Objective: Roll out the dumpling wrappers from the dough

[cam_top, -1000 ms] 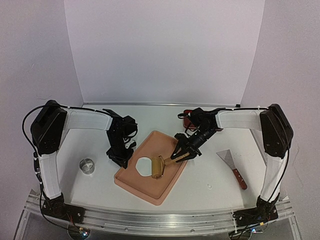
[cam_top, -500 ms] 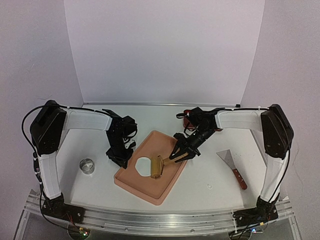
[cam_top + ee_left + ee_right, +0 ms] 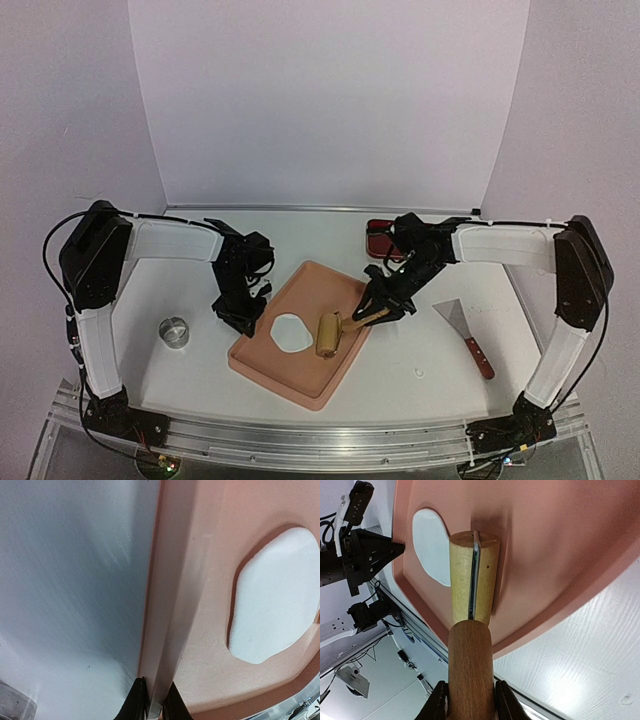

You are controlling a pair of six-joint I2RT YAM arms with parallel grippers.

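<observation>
A thin, irregular white sheet of dough [image 3: 291, 331] [image 3: 275, 600] [image 3: 431, 545] lies flat in the pink tray [image 3: 300, 385]. No neat round dumpling wrappers show in any view. A wooden roller [image 3: 328, 335] [image 3: 474, 577] rests on the tray floor just right of the dough. My right gripper [image 3: 383, 303] [image 3: 470, 702] is shut on the roller's handle [image 3: 470, 665], over the tray's right rim. My left gripper [image 3: 243, 318] [image 3: 154, 702] is shut on the tray's left rim [image 3: 165, 605], one finger on each side of it.
A small metal ring [image 3: 175, 332] stands on the table left of the tray. A scraper with a red-brown handle [image 3: 467, 338] lies to the right. A red object [image 3: 380, 238] sits behind the right arm. White walls close off the back.
My right gripper has drawn the roller a little to the right, off the dough's right edge. The left gripper and the tray have stayed where they were.
</observation>
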